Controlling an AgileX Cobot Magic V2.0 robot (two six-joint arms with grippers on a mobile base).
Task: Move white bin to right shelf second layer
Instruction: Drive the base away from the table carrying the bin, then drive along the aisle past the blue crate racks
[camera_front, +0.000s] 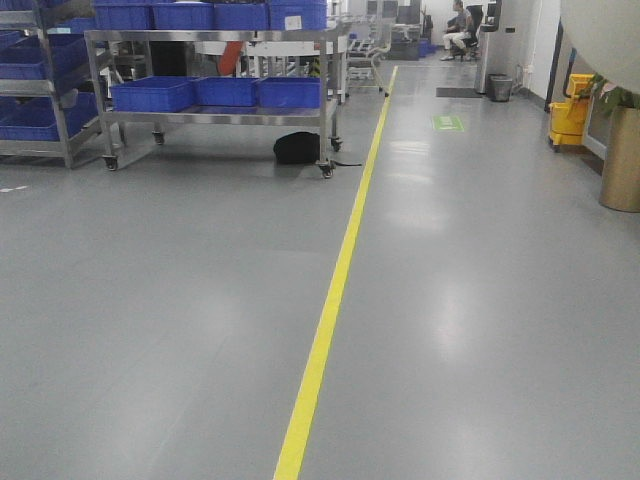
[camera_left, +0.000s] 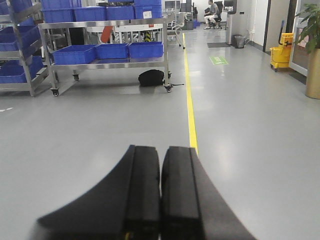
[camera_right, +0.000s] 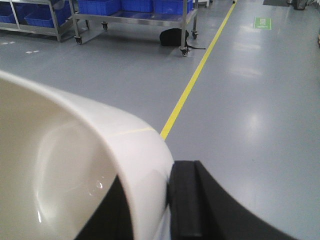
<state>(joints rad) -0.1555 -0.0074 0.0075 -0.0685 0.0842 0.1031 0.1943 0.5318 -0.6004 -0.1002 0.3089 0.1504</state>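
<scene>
– Front-facing view, left to right: what borders the floor (camera_front: 150, 330)?
– Far back on the left, a wheeled steel rack (camera_front: 230, 118) loaded with blue crates (camera_front: 225, 92). Wide bare grey floor lies in front of it. A yellow line (camera_front: 330, 300) runs up the middle. A yellow mop bucket (camera_front: 568, 118) and a planter (camera_front: 620, 160) stand at the right edge.
– And the arms?
– The left gripper (camera_left: 160, 200) points level over the floor, fingers pressed together, holding nothing. The right gripper (camera_right: 150, 210) is clamped across the rim of the white bin (camera_right: 75, 150), held above the floor with its inside facing the wrist camera.
</scene>
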